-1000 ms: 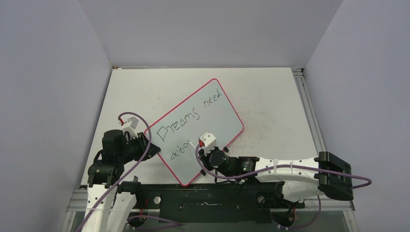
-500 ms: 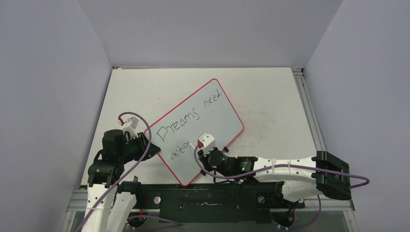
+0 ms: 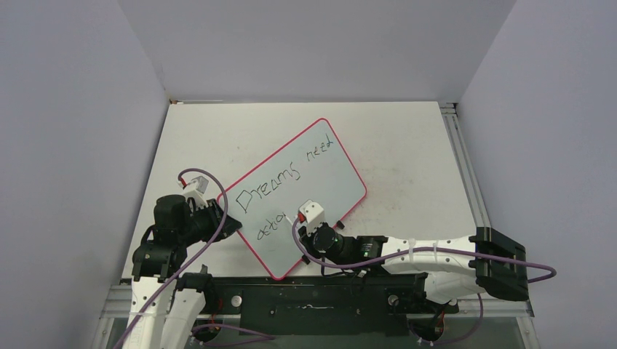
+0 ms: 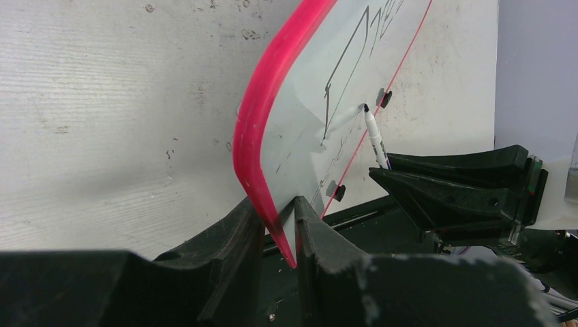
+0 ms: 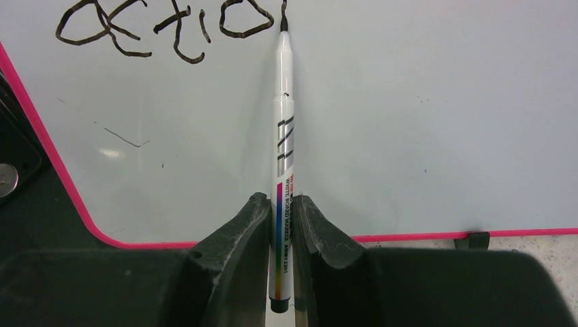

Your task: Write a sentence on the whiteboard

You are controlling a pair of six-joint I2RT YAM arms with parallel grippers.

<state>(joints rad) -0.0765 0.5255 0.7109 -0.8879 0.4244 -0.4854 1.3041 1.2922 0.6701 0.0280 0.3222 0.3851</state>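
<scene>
1. Top view: the whiteboard (image 3: 331, 185) lies slanted on the surface (image 3: 407, 145), with the sentence (image 3: 287, 174) in two rows.
2. Left wrist: the left gripper (image 4: 276, 211) pinches the whiteboard's pink corner rim.
3. Right wrist: the right gripper (image 5: 279, 204) pinches a marker (image 5: 283, 102), its tip on the whiteboard beside "actio".

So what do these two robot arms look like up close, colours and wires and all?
The left arm and right arm are white shells with chunky black joints, and a purple cable loops along each. A small white box sits on each wrist. The left gripper and right gripper have matte black, wedge-shaped fingers, lightly scuffed.
</scene>
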